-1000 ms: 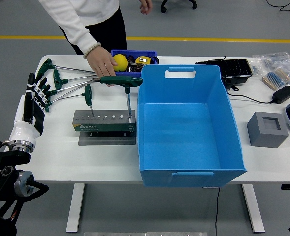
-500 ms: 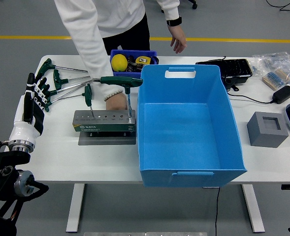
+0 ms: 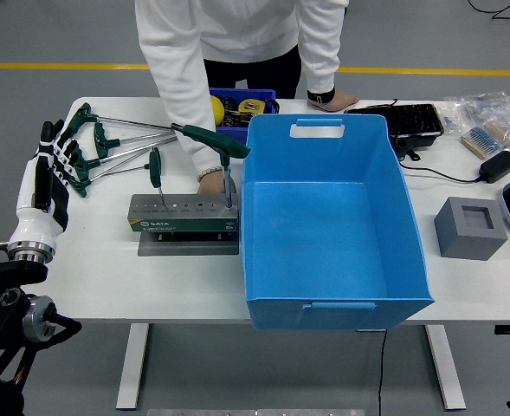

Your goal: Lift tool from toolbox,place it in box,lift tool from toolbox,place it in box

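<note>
We see our left hand point(image 3: 48, 178) raised at the table's point(image 3: 90, 269) left edge, fingers point(image 3: 55, 152) straight and spread, holding nothing. Our right hand is not in view.

The toolbox point(image 3: 183, 213) is a grey block on a flat plate, near the table's middle-left, just beside the blue box point(image 3: 328, 217). Two T-handle tools stand upright in its holes: a small one point(image 3: 155, 166) at the left end, a big one point(image 3: 216, 143) at the right end, its handle tilted and reaching the box's left rim. More T-handle tools point(image 3: 107, 143) lie loose behind the block, near our fingers.

A person's hand point(image 3: 209, 183) rests behind the block at the big tool's shaft, likely steadying or seating it. Their other hand point(image 3: 331, 100) leans on the table behind the box.

The box is open and looks empty, so no tool is placed yet, we judge. The small tool looks the freer pick, with open table to its left. The big tool is crowded by the person's hand and the box wall. The lift needs to go straight up before crossing the rim.
</note>
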{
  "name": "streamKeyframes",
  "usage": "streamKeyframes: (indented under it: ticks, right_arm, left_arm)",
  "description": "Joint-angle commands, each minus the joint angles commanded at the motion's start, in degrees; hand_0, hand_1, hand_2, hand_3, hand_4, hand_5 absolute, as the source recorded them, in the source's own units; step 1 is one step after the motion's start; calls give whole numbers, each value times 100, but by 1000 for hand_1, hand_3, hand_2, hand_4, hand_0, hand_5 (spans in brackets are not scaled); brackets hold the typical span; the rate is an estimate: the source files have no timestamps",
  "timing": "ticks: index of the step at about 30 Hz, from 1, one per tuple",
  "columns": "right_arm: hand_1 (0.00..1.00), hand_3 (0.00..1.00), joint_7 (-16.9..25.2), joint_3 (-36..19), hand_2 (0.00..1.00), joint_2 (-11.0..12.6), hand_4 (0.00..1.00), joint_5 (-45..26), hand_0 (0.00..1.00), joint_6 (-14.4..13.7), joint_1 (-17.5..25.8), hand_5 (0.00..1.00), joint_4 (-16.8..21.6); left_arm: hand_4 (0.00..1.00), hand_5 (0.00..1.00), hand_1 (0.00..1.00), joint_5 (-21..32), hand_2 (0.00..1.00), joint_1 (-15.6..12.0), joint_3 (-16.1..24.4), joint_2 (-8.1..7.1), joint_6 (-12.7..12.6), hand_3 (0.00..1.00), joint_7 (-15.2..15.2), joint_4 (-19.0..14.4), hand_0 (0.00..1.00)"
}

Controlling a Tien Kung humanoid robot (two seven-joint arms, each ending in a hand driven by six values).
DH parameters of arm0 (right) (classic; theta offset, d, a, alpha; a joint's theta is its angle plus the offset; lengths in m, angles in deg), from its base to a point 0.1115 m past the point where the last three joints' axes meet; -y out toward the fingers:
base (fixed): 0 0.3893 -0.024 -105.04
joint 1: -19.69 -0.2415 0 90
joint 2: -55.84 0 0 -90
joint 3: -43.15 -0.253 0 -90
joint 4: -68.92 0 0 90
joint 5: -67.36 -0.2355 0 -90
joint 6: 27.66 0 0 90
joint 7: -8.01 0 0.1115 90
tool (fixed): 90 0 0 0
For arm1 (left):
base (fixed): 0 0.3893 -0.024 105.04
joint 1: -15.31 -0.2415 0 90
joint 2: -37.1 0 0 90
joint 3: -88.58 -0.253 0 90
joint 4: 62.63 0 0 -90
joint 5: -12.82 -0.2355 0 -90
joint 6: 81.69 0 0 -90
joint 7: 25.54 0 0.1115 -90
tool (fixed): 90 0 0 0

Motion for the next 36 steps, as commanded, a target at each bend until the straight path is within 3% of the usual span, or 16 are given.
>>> streamKeyframes:
  ticks: [4, 5, 10, 11, 14, 19, 21, 27, 34, 35, 36]
  right_arm:
    - [802, 825, -4, -8, 802, 1, 998, 3, 913, -1, 2, 854, 0]
    - [802, 825, -5, -16, 802, 1, 998, 10, 912, -1, 2, 854, 0]
    - [802, 825, -7, -84, 802, 6, 998, 95, 912, 11, -3, 854, 0]
    - [802, 824, -7, -106, 801, 7, 998, 121, 913, 13, -5, 855, 0]
    - [802, 824, -10, -147, 801, 3, 998, 172, 913, 21, -2, 855, 0]
    - [800, 822, -18, -193, 799, -5, 998, 228, 913, 33, 10, 855, 0]
    - [800, 822, -19, -183, 799, -4, 998, 214, 913, 40, 15, 855, 0]
    - [799, 817, -26, -140, 792, 12, 998, 161, 912, 57, 23, 854, 0]
    - [794, 816, -16, -155, 789, 33, 998, 192, 904, 80, -10, 854, 0]
    - [792, 816, -14, -156, 787, 34, 998, 194, 904, 82, -12, 854, 0]
    - [792, 816, -14, -166, 787, 34, 998, 210, 904, 87, -18, 854, 0]
  left_arm:
    - [998, 998, 998, -968, 998, 358, -36, -320, 13, 998, -258, -387, 998]
    - [998, 868, 998, -1192, 998, 455, -75, -394, 79, 998, -304, -477, 998]
    - [998, 868, 998, -2421, 998, 1232, -776, -908, 673, 998, -659, -871, 998]
    - [998, 771, 998, -2681, 998, 1415, -984, -988, 828, 998, -784, -895, 998]
    - [998, 771, 998, -3389, 998, 1907, -1550, -1086, 1422, 998, -1226, -854, 998]
    - [998, 728, 998, -4568, 998, 2530, -2415, -1045, 2476, 998, -1711, -611, 998]
    - [998, 728, 998, -5052, 998, 2689, -2660, -984, 2682, 998, -1743, -459, 998]
    - [998, 722, 998, -6504, 998, 3134, -3007, -785, 2752, 998, -1696, 138, 998]
    - [998, 713, 998, -6521, 998, 3563, -3143, -677, 2633, 998, -1686, 722, 998]
    - [998, 710, 975, -6521, 931, 3608, -3176, -674, 2634, 936, -1684, 782, 982]
    - [998, 710, 975, -6521, 931, 3684, -3229, -664, 2653, 936, -1684, 893, 982]
